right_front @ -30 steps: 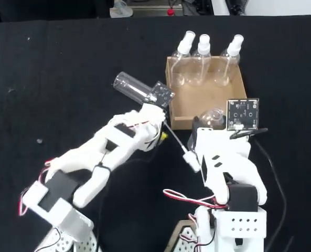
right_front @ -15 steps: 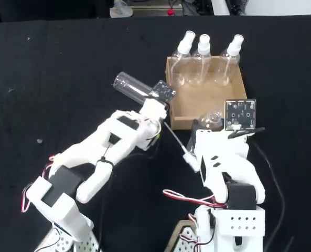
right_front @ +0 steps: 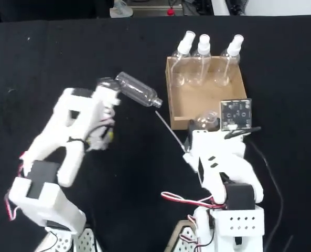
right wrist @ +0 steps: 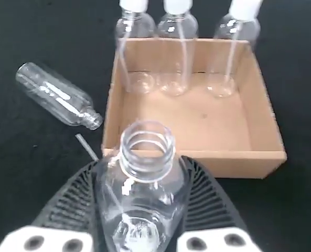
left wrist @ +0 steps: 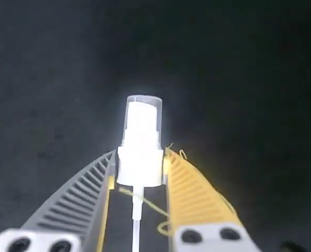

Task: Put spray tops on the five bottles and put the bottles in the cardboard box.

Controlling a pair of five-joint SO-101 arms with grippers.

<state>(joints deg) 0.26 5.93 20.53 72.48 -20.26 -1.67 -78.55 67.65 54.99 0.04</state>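
1. My right hand (right wrist: 146,170) is closing narrow around the open bottle (right wrist: 145,205), just on the near side of the cardboard box (right wrist: 207,160). I judge I am holding it there so that the bare mouth is free for a top before the bottle goes in.
2. That bottle is standing roughly upright in my grip. Its long axis is running vertically and its mouth is pointing up toward my wrist.
3. My left hand (left wrist: 139,155) is pinching the spray top (left wrist: 140,136) by its collar, over the surface (right_front: 50,52) well left of the box.
4. The top's long axis is lying along my fingers. The nozzle end is pointing away from my wrist and the tube is trailing back toward it.
5. The loose bottle (right_front: 137,90) is lying on its side left of the box, uncapped. Its axis is running diagonally, with the mouth aiming right and near and the base far-left, near my left hand.
6. The three capped bottles (right_front: 203,58) are standing upright along the box's far wall, leaving the near half free.
7. A thin tube (right_front: 168,128), likely another top's, is lying slantwise between the loose bottle and my right arm.
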